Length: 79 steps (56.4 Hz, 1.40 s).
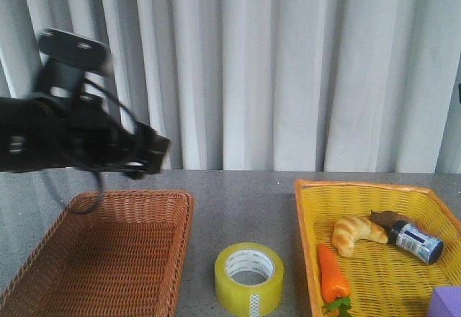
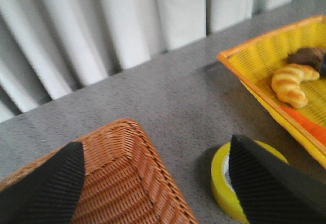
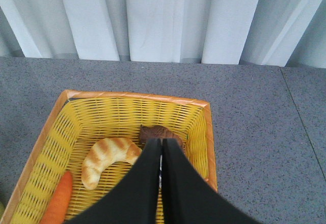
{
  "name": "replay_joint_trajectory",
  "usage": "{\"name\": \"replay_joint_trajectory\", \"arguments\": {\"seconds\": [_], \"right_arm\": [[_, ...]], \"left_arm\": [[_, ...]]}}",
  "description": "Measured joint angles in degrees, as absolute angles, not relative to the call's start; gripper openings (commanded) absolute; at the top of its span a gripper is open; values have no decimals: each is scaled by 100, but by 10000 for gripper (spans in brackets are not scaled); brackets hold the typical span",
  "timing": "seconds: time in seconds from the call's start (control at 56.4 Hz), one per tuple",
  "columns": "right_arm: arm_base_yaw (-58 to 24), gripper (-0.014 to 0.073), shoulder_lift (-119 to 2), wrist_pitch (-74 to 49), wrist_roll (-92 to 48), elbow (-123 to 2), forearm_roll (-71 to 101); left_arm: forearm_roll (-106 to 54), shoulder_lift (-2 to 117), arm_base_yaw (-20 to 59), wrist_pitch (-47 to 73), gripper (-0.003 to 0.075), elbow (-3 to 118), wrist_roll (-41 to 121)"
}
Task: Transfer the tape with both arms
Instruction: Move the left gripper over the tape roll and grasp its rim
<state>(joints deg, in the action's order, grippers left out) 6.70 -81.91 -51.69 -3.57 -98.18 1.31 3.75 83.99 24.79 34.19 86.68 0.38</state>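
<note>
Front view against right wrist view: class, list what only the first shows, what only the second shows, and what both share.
Only the front view shows the tape, the brown basket, the left arm, a small bottle and a purple block. Only the right wrist view shows the right gripper, its fingers pressed together. Both share the yellow basket, croissant, carrot, curtain and grey table.

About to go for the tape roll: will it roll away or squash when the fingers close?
The tape roll lies flat on its side on the table, so it probably won't roll. Its thick winding and white core look stiff, so squashing is unlikely. The glossy outer wrap may be slippery.
</note>
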Motion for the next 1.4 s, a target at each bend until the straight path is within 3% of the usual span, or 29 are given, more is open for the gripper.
{"name": "replay_joint_trajectory", "arguments": {"seconds": [0.497, 0.994, 1.402], "right_arm": [[670, -7, -8191, -5169, -357, -9811, 131], [670, -7, -8191, -5169, -357, -9811, 131], [670, -7, -8191, -5169, -357, -9811, 129]], "left_arm": [[-858, 10901, 2493, 4817, 514, 10222, 765], [-1104, 11834, 2860, 5005, 514, 10917, 1320], [-574, 12593, 2931, 5366, 514, 11557, 826]]}}
